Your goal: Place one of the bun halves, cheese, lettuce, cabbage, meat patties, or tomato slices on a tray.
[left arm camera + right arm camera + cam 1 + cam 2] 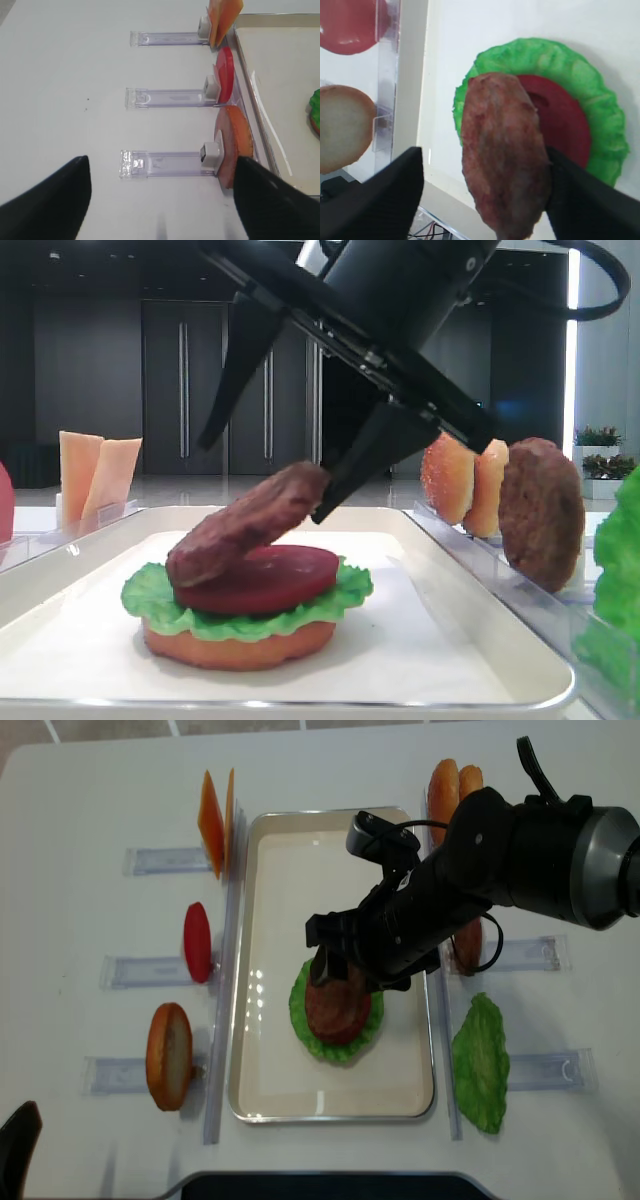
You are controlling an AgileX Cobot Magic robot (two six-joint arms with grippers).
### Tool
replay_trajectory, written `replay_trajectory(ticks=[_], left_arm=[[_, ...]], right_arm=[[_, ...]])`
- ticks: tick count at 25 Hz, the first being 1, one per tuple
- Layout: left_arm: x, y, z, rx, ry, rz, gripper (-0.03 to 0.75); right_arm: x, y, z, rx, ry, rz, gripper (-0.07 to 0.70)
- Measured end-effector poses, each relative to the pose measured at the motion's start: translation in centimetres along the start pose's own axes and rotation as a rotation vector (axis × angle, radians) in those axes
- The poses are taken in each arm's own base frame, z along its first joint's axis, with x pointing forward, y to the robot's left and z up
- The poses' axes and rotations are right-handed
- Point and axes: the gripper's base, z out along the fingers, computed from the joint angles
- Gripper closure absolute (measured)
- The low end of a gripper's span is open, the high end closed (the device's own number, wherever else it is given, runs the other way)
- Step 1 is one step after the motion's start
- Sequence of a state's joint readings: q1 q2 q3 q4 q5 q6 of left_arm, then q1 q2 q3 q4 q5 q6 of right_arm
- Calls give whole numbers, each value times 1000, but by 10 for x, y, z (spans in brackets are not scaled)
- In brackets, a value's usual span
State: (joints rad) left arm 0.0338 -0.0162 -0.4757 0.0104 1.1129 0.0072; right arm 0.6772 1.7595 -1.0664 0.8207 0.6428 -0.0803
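On the white tray point(500, 640) lies a stack: a bun half point(240, 650) at the bottom, ruffled green lettuce point(150, 595), then a red tomato slice point(280, 580). A dark-brown meat patty point(245, 525) lies tilted, its low end on the tomato and its high end against one finger of my right gripper point(262, 480). In the right wrist view the patty point(502, 165) touches only the right-hand finger; the right gripper point(482, 155) is open wide. My left gripper point(161, 162) hangs open over the bare table, left of the tray, holding nothing.
Clear racks flank the tray. On the left stand cheese point(212, 820), a tomato slice point(197, 942) and a bun half point(168, 1055). On the right stand bun halves point(445, 785), a second patty point(540, 510) and a lettuce leaf point(482, 1060).
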Motion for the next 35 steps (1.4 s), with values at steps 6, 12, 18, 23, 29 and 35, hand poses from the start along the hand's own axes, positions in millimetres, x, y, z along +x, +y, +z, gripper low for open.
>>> replay_trajectory(ticks=[6, 12, 18, 23, 29, 35], left_arm=[[0, 0, 0, 1, 0, 0, 20], [0, 0, 0, 1, 0, 0, 20], [0, 0, 0, 1, 0, 15, 20], [0, 0, 0, 1, 0, 18, 20], [0, 0, 0, 1, 0, 18, 20], [0, 0, 0, 1, 0, 19, 20]], right_arm=[[-2, -2, -5, 89, 21, -13, 128], [0, -8, -8, 171, 53, -16, 128], [-3, -5, -14, 204, 65, -34, 128], [-11, 5, -34, 248, 19, -51, 128], [-18, 13, -64, 377, 0, -102, 128], [-25, 19, -94, 437, -43, -126, 129]])
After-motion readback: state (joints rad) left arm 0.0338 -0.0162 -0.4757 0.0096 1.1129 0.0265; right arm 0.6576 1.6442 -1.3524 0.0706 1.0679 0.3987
